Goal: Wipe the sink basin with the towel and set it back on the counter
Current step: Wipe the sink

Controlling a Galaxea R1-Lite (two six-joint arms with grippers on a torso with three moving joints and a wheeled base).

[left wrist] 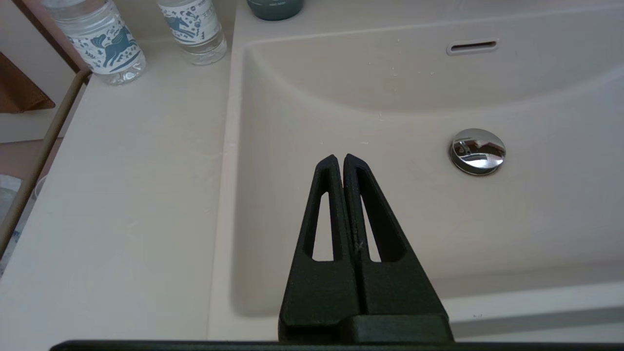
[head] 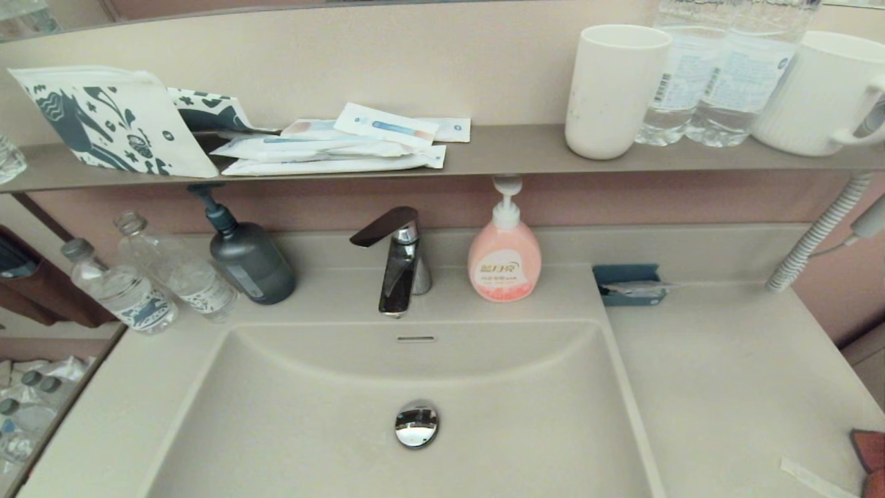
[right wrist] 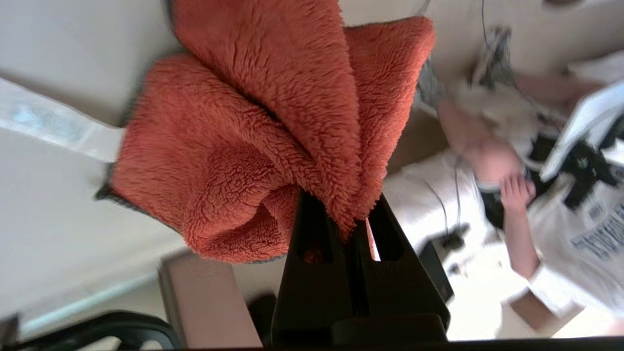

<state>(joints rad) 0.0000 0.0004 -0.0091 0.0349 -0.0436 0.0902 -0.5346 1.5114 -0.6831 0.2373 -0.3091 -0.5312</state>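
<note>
Right end effector (right wrist: 352, 214) pinches the bunched, plush orange-red towel (right wrist: 273, 141); left one (left wrist: 340, 161) closed.

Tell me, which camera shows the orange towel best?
The right wrist view: the towel fills it, bunched in the shut right gripper. The head view catches only a corner at its edge; the left wrist view shows none.

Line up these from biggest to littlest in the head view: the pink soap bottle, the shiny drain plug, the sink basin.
1. sink basin
2. pink soap bottle
3. chrome drain plug

The gaps are plain, so nearness to the camera does not change the order.
</note>
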